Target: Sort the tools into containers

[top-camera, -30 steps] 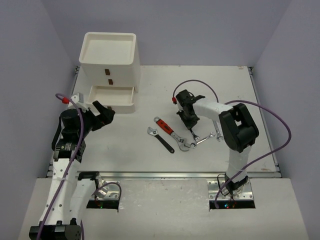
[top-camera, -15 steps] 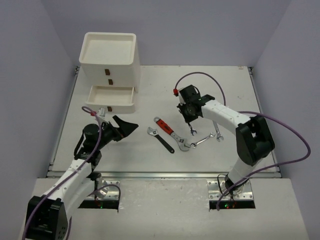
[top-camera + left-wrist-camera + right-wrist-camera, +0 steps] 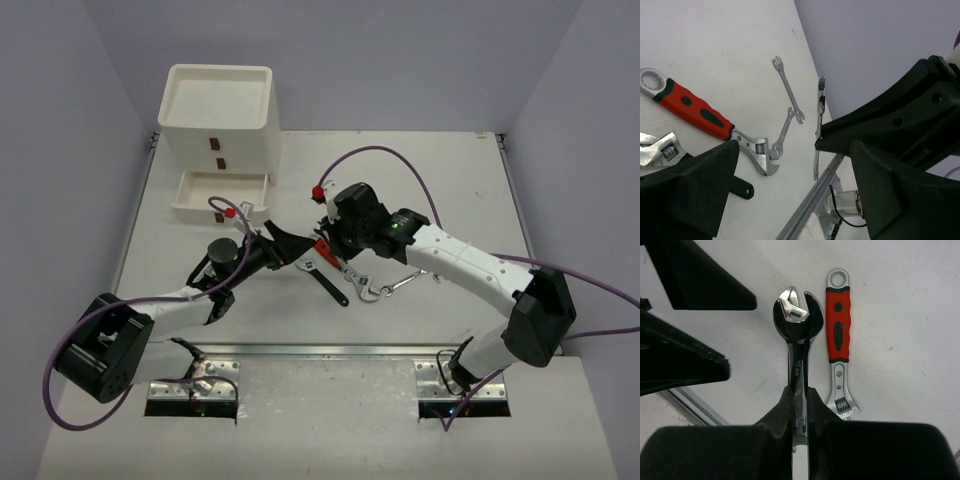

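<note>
Between the fingers of the right gripper (image 3: 799,390), a silver wrench (image 3: 798,347) is clamped, clear of the table (image 3: 450,180). Just beneath the gripper a red wrench (image 3: 838,340) lies flat. Close opposite, the left gripper (image 3: 795,145) stands with fingers wide apart, holding nothing.

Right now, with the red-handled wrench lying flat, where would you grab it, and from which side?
I'd take the red-handled wrench across the middle of its red grip, coming straight down from above. It lies flat on the table, and the grip is narrow with bare tabletop along both long sides.
</note>
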`<control>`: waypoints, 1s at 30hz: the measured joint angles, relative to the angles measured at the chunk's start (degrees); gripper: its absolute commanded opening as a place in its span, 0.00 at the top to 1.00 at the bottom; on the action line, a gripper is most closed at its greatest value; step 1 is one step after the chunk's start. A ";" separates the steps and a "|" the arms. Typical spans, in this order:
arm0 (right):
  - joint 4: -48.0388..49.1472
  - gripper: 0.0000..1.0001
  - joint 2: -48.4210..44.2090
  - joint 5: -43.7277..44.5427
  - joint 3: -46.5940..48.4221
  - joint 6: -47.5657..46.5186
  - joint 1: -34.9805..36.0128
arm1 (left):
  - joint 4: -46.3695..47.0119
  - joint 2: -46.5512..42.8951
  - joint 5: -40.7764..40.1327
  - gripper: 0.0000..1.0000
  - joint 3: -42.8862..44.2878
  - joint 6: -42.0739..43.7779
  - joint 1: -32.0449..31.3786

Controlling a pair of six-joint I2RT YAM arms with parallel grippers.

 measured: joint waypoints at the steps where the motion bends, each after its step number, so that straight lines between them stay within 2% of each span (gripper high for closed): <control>1: 0.00 1.00 -0.04 0.02 0.00 0.27 0.38 | 1.23 1.02 -0.47 0.12 0.21 -0.44 -0.44; 8: -0.01 1.00 -0.04 -0.08 0.00 1.11 1.60 | 6.96 4.32 -2.86 0.34 1.53 -1.85 -3.34; 10: 0.01 1.00 -0.09 -0.48 0.00 1.27 1.70 | 7.90 4.96 -3.27 0.47 2.16 -1.96 -3.56; 12: 0.02 1.00 -0.28 -0.86 0.00 1.51 1.90 | 8.43 5.82 -3.63 0.57 2.88 -2.08 -3.60; 15: 0.39 1.00 -0.82 -1.72 0.00 1.99 2.36 | 9.04 7.33 -3.98 0.78 3.87 -2.31 -4.00; 16: 0.64 1.00 -0.99 -1.97 0.00 2.10 2.48 | 9.17 7.73 -4.08 0.81 4.11 -2.43 -4.19; 17: 0.98 1.00 -1.16 -2.25 0.00 2.25 2.57 | 9.38 8.10 -4.09 0.90 4.30 -2.37 -4.50; 20: 1.33 1.00 -1.39 -2.87 -0.03 2.66 2.83 | 9.85 9.03 -3.93 1.00 5.30 -2.72 -5.27; 22: 1.47 1.00 -1.52 -2.73 -0.07 2.81 2.74 | 10.00 9.23 -3.84 1.00 5.78 -2.78 -5.47; 23: 1.71 0.93 -1.63 -2.55 -0.12 2.85 2.73 | 10.00 9.22 -3.90 1.00 5.87 -2.76 -5.47; 24: 1.92 0.51 -1.76 -2.37 -0.21 2.95 2.75 | 9.67 9.17 -4.09 1.00 6.02 -2.77 -5.45; 26: 2.27 0.08 -2.00 -1.82 -0.36 3.43 2.76 | 7.20 8.57 -4.96 1.00 6.89 -2.42 -5.45; 27: 2.50 0.01 -2.15 -1.44 -0.39 3.76 2.78 | 5.18 8.11 -5.68 1.00 7.50 -2.23 -5.24; 30: 2.32 0.01 -3.93 2.48 -0.96 4.40 2.87 | -5.93 5.15 -9.15 1.00 10.27 -2.42 -2.21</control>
